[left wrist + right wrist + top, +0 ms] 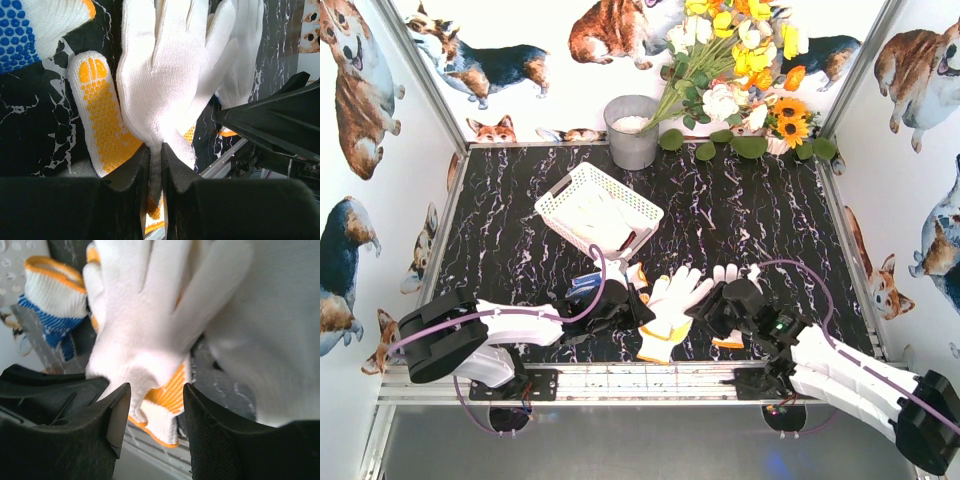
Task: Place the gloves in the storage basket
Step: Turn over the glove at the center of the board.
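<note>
At the table's near edge, the left gripper (pixel 156 151) is clenched on a pinch of fabric at the edge of a white glove (pixel 165 65). That glove lies on top of a loose pile midway along the front edge of the black marbled table (pixel 770 215). Just to its left are a blue-dotted glove (pixel 20 35) and, half under it, a yellow-dotted glove (pixel 102 120). Behind the pile and slightly left sits the storage basket (pixel 560 188), with pale fabric, apparently gloves, already in it.

To the right, the right gripper (pixel 157 390) has its jaws apart on either side of a bunched white glove edge, and grips nothing. A grey bucket (pixel 632 135) and flowers (pixel 740 60) stand at the back wall.

The step in hand looks like lifting the pinched glove clear. The hold is thin, so a slow, straight rise seems wise, high enough that the fingers drag no neighbouring glove along. The carry should then go back and left over the basket's low wall, with release only once the glove hangs inside the rim. The right arm should hold off closing, or the two could pull on the same glove.
</note>
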Motion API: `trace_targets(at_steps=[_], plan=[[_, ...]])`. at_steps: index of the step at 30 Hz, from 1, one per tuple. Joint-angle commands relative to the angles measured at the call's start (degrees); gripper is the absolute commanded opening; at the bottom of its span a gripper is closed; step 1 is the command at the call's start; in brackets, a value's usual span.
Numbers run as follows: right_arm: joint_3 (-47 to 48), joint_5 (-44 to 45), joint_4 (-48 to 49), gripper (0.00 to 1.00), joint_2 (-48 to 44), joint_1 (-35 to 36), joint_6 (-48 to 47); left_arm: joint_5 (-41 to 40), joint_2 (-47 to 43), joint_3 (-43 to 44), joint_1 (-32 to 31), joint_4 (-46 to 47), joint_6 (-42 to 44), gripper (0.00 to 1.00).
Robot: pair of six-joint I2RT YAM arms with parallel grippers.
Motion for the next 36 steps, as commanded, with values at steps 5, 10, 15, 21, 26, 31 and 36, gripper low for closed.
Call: trace_targets(at_steps=[5,10,15,21,26,31,36], plan=[[1.73,7.69,-2.30,0.45,1.08,0.39,-2.64,0.16,-0.35,1.07,0.43,-0.79,0.56,0.12],[2.24,6.81,2.49,0.37,5.68,0.39,-3.92,-0.11,-0.79,1.33,0.70,-2.84,1.29,0.18],[3.87,7.99,2.00,0.32,8.07,0.39,-5.90,0.41,-1.25,1.10,0.75,-3.14,1.22,0.14],[5.19,10.31,0.39,0.31,8.12,0.39,-7.64,1.27,-0.61,1.24,0.80,-2.52,1.16,0.19],[5.38,11.81,0.45,0.30,8.79,0.39,-8.73,3.09,1.47,1.62,0.90,-1.02,1.04,0.20],[6.43,14.08,-0.08,0.28,9.87,0.39,-10.55,3.08,1.64,1.84,0.97,0.04,0.46,0.12],[7.78,15.80,-1.66,0.17,8.90,0.39,-12.26,2.10,0.27,2.74,1.23,-2.00,1.31,0.07]])
